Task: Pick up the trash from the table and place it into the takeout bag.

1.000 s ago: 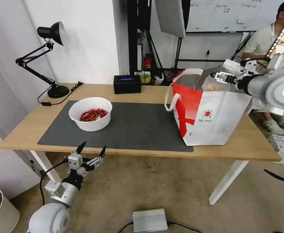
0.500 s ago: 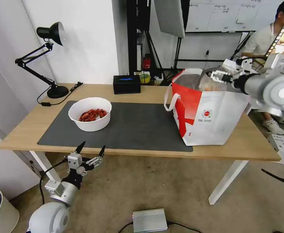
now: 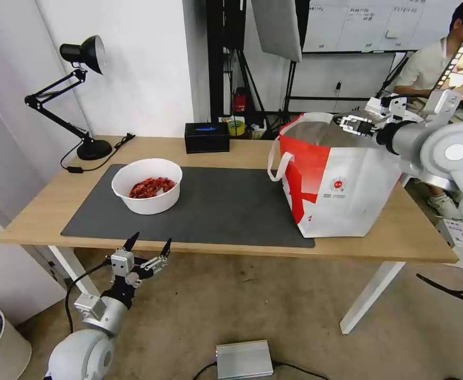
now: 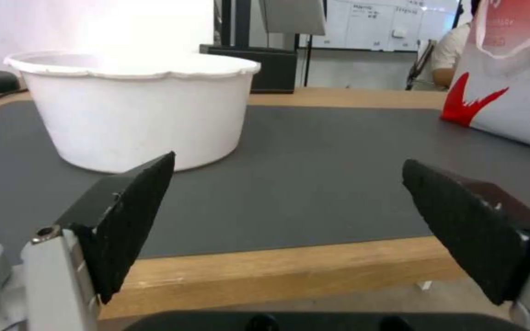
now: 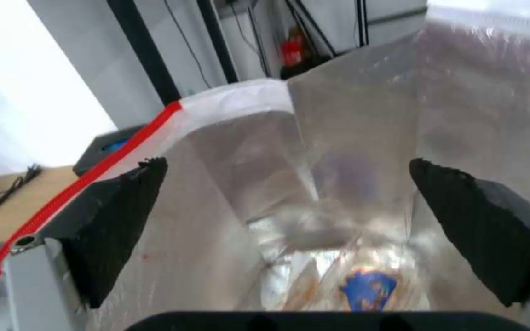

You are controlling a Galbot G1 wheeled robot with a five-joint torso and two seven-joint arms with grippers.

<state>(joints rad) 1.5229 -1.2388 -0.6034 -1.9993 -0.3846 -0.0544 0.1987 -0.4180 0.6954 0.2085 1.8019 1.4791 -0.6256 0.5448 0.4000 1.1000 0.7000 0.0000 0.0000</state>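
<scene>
Light-wood table [image 3: 231,153]: your last trash, the white bowl [image 3: 147,186], sits on the grey mat's left; takeout bag [image 3: 342,184] stands right. Right gripper [image 3: 347,124], released, hovers over the bag; lift clear without snagging. Left gripper [image 3: 148,245] waits spread in front of the table's edge.

This looks like a lab or studio set up as an office. A wood desk [image 3: 231,158] stands on carpet, with a lamp [image 3: 78,95] at its far left corner. Behind it are light stands [image 3: 252,68], a softbox [image 3: 276,26] and a whiteboard [image 3: 368,24]. A metal box [image 3: 243,359] with cables lies on the floor.
</scene>
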